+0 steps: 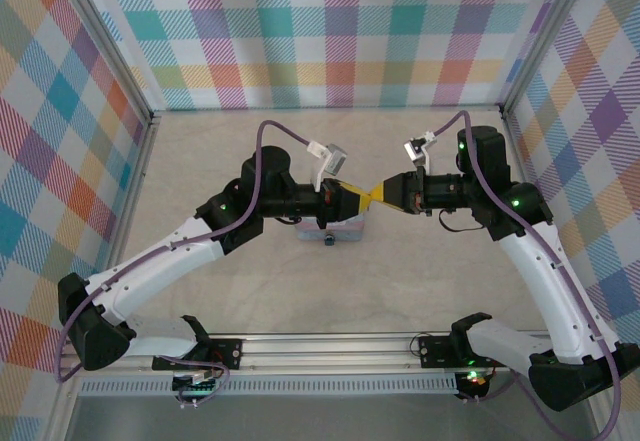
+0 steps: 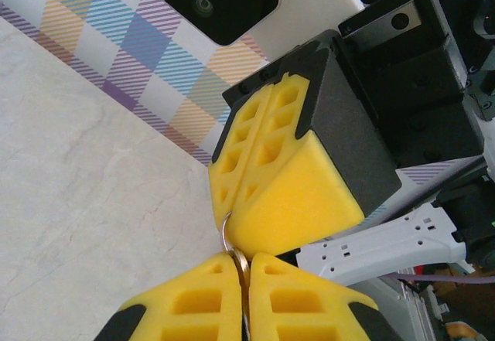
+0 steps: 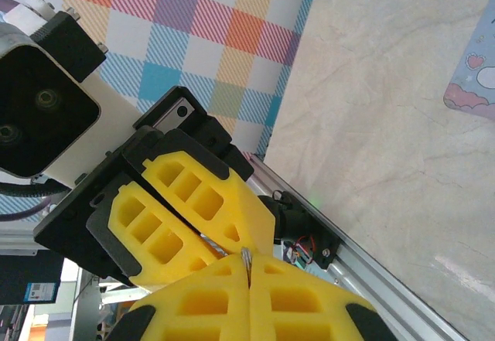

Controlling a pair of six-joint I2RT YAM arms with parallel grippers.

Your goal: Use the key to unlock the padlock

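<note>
Both grippers meet tip to tip in mid-air, left gripper [image 1: 360, 196] and right gripper [image 1: 381, 196] each pinched tight on the key [image 2: 240, 263]. I read this as a regrip. Next, one must let go and the other aim the key at the padlock [image 1: 336, 229] lying just below.

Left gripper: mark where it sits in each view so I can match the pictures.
Top external: left gripper at picture centre, pointing right.
Left wrist: left gripper at the bottom edge, its yellow fingers pointing up.
Right wrist: left gripper left of centre, angling down to the right.
Shared landmark: the right gripper, tip to tip with it, the key pinched between.
</note>
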